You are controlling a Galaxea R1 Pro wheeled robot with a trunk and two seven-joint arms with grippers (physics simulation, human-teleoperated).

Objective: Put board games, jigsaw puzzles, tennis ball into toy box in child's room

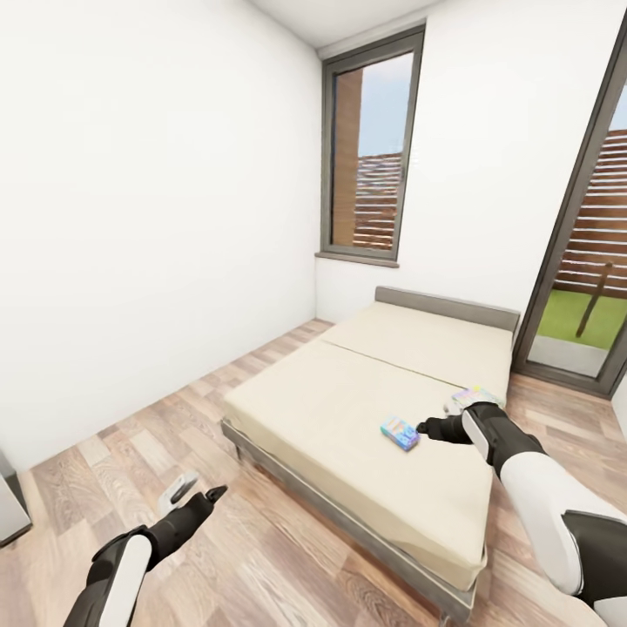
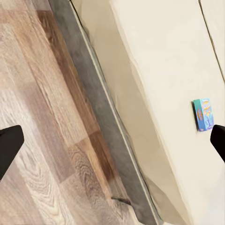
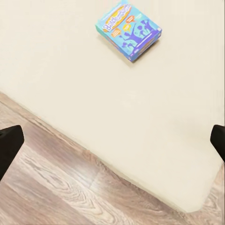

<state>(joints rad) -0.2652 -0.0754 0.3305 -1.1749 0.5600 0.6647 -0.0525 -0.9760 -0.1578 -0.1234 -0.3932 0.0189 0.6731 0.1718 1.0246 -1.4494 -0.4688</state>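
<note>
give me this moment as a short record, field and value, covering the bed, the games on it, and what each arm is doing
place: white-walled room, wood-plank floor, tall dark-framed window
bed: beige mattress, grey frame, grey headboard
blue board game: flat on the mattress, ungrasped
second board game: on the mattress, partly hidden behind the right arm
right gripper: over the mattress beside the blue game, fingers spread, holding nothing
left gripper: low over the floor beside the bed, fingers spread, holding nothing
toy box: not visible

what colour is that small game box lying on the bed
Mostly blue, with a colourful printed design; the board game shows best in the right wrist view, lying flat on the beige bed.
</note>
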